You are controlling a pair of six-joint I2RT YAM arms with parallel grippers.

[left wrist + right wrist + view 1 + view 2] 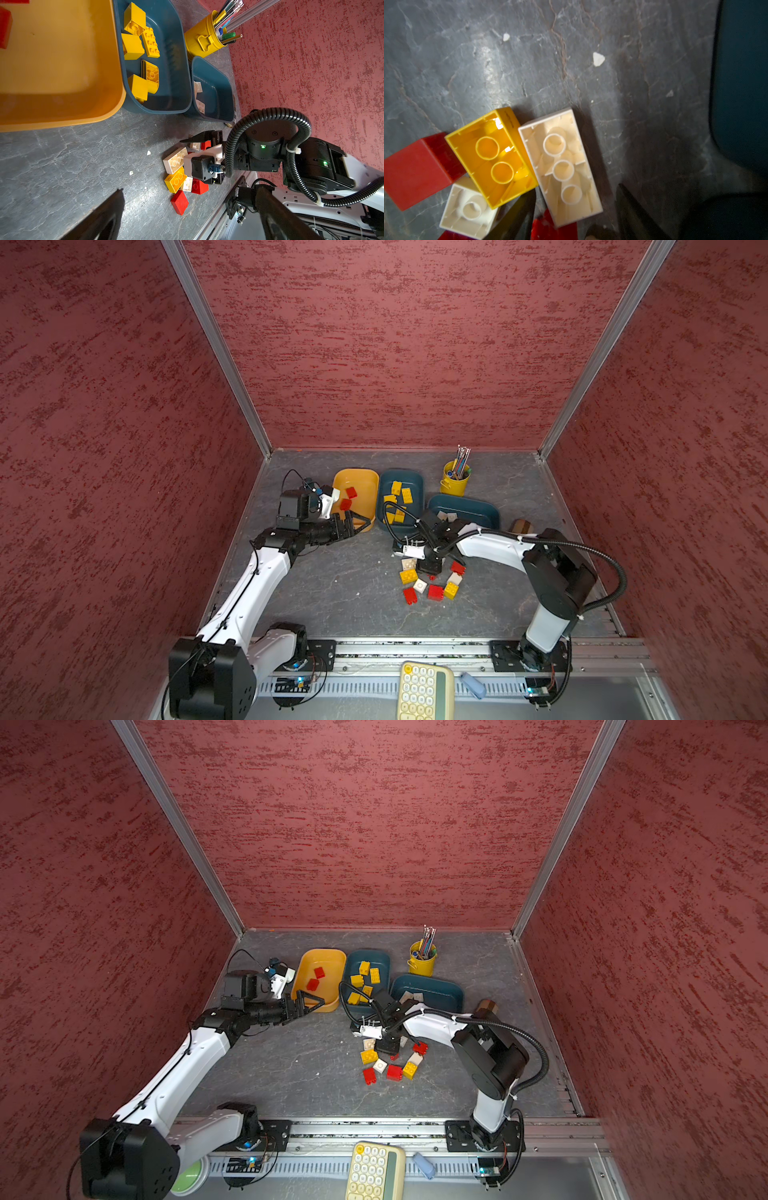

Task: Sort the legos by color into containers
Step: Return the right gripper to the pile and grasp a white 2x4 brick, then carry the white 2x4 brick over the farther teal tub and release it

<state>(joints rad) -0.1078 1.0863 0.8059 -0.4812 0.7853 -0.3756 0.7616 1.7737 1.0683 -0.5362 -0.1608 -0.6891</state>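
- Since the calculator lies outside the rail at the near edge, it reads as clutter and no part of the sorting.
- Just beyond the rail, the unsorted legos sit in one tight heap on the grey table. Red, yellow and cream pieces touch one another, and several are turned studs-down. That crowding is probably why the approach comes straight from above.
- Down in the heap, the right gripper has its dark fingers standing apart on either side of the near end of a cream oblong brick.
- A sliver of table shows between one finger and that brick, so I judge the jaws open and not yet gripping.
- A yellow brick presses against the cream one's long side. This leaves that finger little room, and the yellow brick may get nudged.
- Farther on and well apart, the left gripper hovers over the near rim of the orange-yellow tub. Its jaws are spread wide with nothing between them, at a spot clear of the other arm's work.
- Behind it the tubs show the colour rule:
  - The orange-yellow tub holds two red bricks.
  - The middle teal tub holds yellow bricks.
  - The right-hand teal tub holds cream bricks.
- The straddled brick therefore belongs in the right-hand teal tub, which stands on this arm's own side.
- Farthest back, the pen cup stands near the teal tubs and is no sorting container.
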